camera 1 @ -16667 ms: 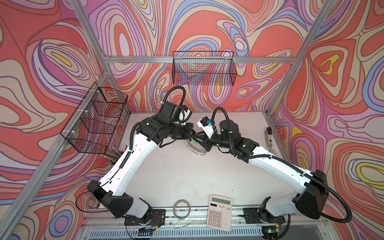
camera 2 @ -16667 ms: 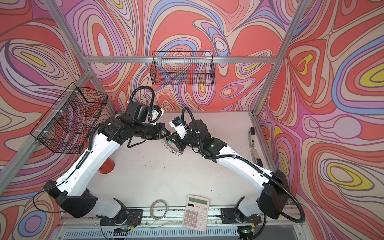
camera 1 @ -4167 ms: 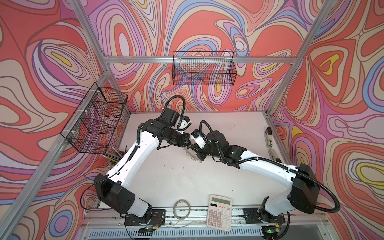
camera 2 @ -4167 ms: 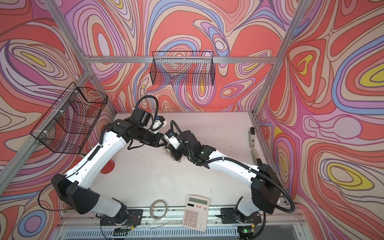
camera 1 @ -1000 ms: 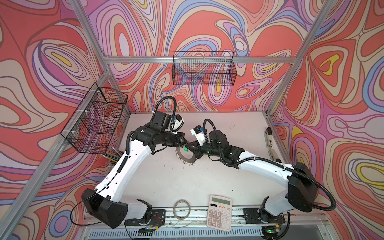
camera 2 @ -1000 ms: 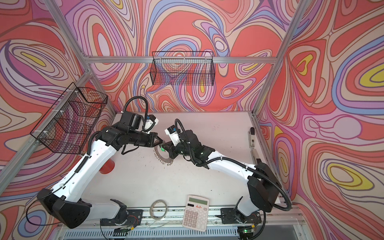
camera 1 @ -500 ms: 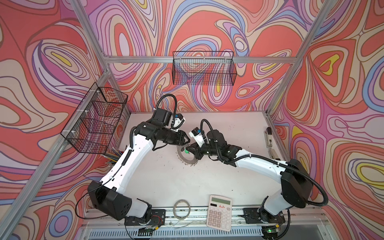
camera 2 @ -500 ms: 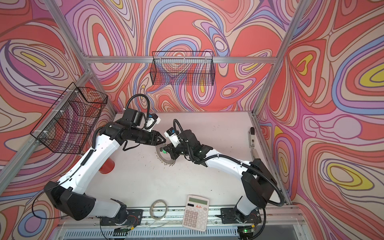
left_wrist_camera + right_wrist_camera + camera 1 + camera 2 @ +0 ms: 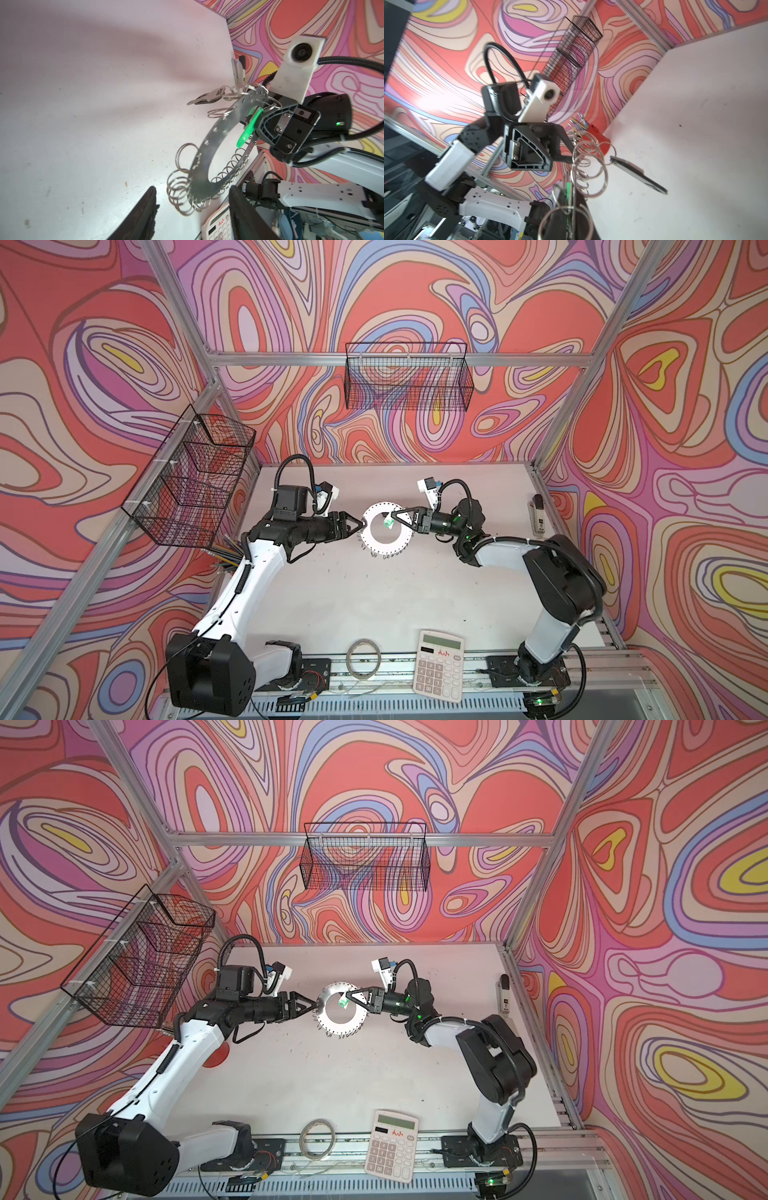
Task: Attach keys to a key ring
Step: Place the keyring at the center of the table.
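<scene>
On your far left a black wire basket (image 9: 191, 485) hangs on the wall. Below it a red plastic cup (image 9: 216, 1054) stands on the matte white surface (image 9: 374, 605).

Your left gripper (image 9: 360, 524) points in at a downward slant. In the left wrist view its black fingers (image 9: 148, 209) are spread apart and hold nothing. The lower rim of the ring (image 9: 217, 135) sits just ahead of the gap between them. In both top views the tips lie just beside the ring's left edge, and you cannot tell whether they touch it.

The ring is a flat, shiny metal disc with a big round hole. Small punched holes run along its band and springy wire loops (image 9: 180, 193) fringe the rim. It is up off the surface, tilted on edge, between your two grippers.

A silver key with a black oval tag (image 9: 205, 97) dangles from a loop at the rim, near the right gripper. The green tag (image 9: 248, 128), smooth bright plastic, lies across the hole against the band, right at the right gripper's fingers. Its key is hidden.

Your right gripper (image 9: 394, 517) is clamped tight on the ring's rim from the right and holds it up. Farther right a slim grey and black device (image 9: 537, 514) lies by the wall.
</scene>
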Robot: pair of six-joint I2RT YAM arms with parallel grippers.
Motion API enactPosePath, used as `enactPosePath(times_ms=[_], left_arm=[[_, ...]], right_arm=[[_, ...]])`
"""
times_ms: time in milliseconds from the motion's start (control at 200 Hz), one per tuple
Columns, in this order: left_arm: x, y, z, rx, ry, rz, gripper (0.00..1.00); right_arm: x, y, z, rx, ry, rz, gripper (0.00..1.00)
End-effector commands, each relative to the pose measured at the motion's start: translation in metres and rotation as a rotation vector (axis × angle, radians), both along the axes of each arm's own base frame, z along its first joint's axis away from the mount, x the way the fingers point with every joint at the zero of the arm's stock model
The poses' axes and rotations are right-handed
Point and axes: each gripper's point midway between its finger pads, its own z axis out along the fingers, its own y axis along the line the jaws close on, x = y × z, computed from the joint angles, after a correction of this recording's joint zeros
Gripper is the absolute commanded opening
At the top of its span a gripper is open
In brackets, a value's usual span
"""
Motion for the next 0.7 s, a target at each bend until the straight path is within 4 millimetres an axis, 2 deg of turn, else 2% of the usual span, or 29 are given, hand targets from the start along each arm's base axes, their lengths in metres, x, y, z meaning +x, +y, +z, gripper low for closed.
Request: enactPosePath(times_ms=[0,160,280,361,526,606,696], left_arm=[[0.000,-0.015,0.019,-0.139,-0.064,-0.070,0.59],[-0.003,-0.019,0.014,-0.178,-0.033,-0.084,0.59],[0.001,-0.023,0.015,-0.236,-0.023,-0.096,0.54],[0.003,-0.024,0.009,-0.252,-0.001,-0.091,0.45],[0.006,-0.026,0.007,-0.283,0.032,-0.081,0.12],[0.007,-0.027,0.007,-0.289,0.044,-0.077,0.00],[0.008,-0.027,0.009,-0.293,0.045,-0.076,0.00]], right_arm=[[-0.026,-0.008,0.041,0.178,-0.030,0.134,0.00],[-0.022,-0.006,0.034,0.167,-0.016,0.125,0.00],[-0.018,-0.006,0.030,0.171,-0.002,0.115,0.00],[-0.015,-0.005,0.027,0.176,0.007,0.113,0.00],[-0.009,-0.003,0.017,0.172,0.038,0.099,0.00],[-0.006,-0.003,0.014,0.174,0.047,0.087,0.00],[-0.003,-0.004,0.011,0.165,0.054,0.077,0.00]])
